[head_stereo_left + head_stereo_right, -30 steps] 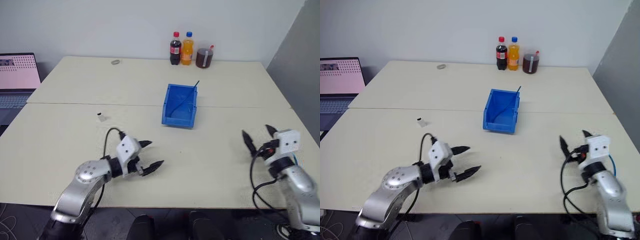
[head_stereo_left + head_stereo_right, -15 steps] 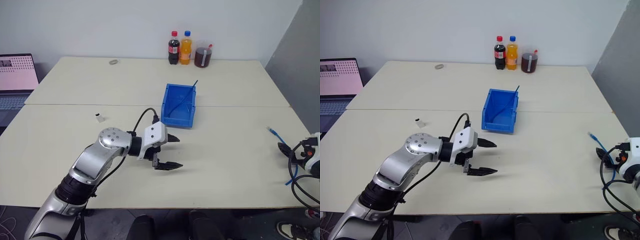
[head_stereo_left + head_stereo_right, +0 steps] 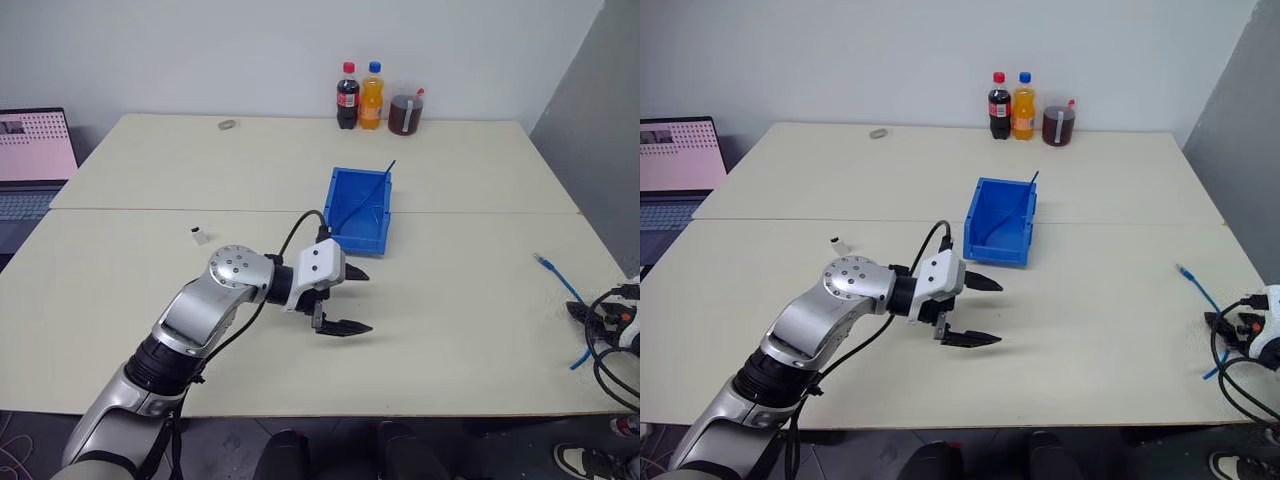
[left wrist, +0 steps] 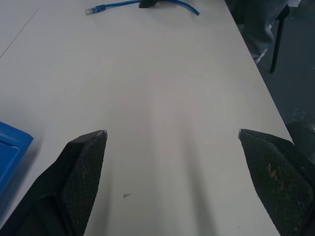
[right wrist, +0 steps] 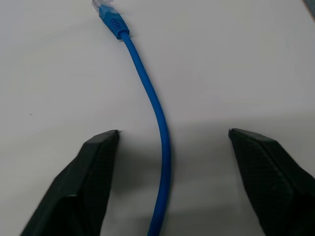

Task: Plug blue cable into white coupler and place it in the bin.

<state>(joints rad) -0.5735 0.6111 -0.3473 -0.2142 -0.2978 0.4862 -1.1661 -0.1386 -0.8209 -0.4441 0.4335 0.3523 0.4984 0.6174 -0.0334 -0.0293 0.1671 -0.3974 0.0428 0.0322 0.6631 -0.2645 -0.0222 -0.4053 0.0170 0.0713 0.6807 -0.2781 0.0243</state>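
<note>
The blue cable [image 3: 556,277] lies at the table's right edge, its clear plug [image 5: 101,6] pointing away from me. My right gripper [image 5: 173,132] is open and low over the table, with one finger on each side of the cable and neither touching it. At the table's middle my left gripper [image 3: 368,302] is open with nothing in it and points right, just in front of the bin [image 3: 355,243]. The white coupler [image 3: 200,236] stands alone on the table, to the left of that arm. A second thin blue cable [image 3: 388,170] sticks out of the bin.
Two bottles [image 3: 348,96] and a jar of dark liquid [image 3: 406,113] stand at the back edge. A small grey object [image 3: 229,124] lies at the back left. An open laptop [image 3: 35,150] sits beyond the table's left side. The right gripper is close to the table's right edge.
My right gripper has swung right and down to the cable at the table's edge. My left gripper has moved from the front toward the middle and turned to point right.
</note>
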